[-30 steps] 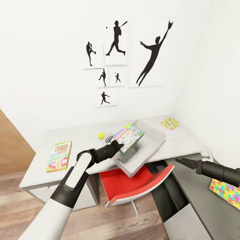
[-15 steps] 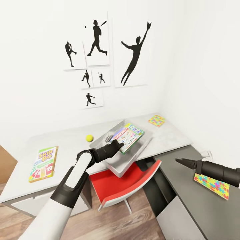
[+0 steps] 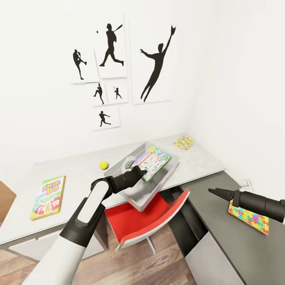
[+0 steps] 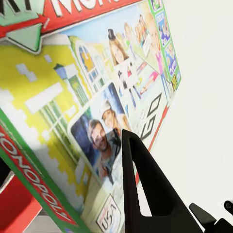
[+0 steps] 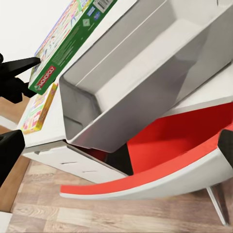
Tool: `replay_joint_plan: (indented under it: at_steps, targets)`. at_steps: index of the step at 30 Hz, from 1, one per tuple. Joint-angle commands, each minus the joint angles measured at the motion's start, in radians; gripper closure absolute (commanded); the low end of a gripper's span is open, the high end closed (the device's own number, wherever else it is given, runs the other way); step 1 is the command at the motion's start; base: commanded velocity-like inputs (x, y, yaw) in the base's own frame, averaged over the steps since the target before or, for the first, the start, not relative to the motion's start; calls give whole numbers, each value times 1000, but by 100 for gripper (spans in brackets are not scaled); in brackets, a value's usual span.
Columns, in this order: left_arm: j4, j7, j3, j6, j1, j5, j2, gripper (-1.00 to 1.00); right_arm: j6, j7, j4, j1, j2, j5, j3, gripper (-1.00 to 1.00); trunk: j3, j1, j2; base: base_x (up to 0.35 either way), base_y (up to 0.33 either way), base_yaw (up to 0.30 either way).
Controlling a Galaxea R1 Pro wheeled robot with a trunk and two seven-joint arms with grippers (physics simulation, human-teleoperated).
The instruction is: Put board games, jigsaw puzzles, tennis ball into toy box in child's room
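While the left pincer (image 3: pixel 139 172) clamps its near end, the Monopoly box (image 3: pixel 153 162) slants lengthwise above the toy box (image 3: pixel 148 194).

The box in my left gripper (image 3: pixel 139 171), a Monopoly board game (image 4: pixel 92 111), reads "MONOPOLY" along its edge. Further left, the flat box (image 3: pixel 48 196) reads "SKIP-BO".

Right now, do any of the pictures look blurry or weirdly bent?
Head view: sharp but tilted, with table edges slanting; flat even light, soft shadows. Left wrist view: Monopoly box huge and close, its print slightly soft. Right wrist view: crisp, toy box walls shaded grey.
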Motion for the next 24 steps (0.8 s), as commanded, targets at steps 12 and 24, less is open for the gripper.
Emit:
replay_joint_plan:
  at_steps: [12,24]
  targets:
    - [-2,9,0,2,-1,10,1,100,8,-2,0,-1,0,-3,4,-100,-2,1,-2,105,193,-102]
    - [-3,9,0,2,-1,10,1,100,8,-3,0,-1,0,-2,0,-100,-2,1,-2,29,51,-36]
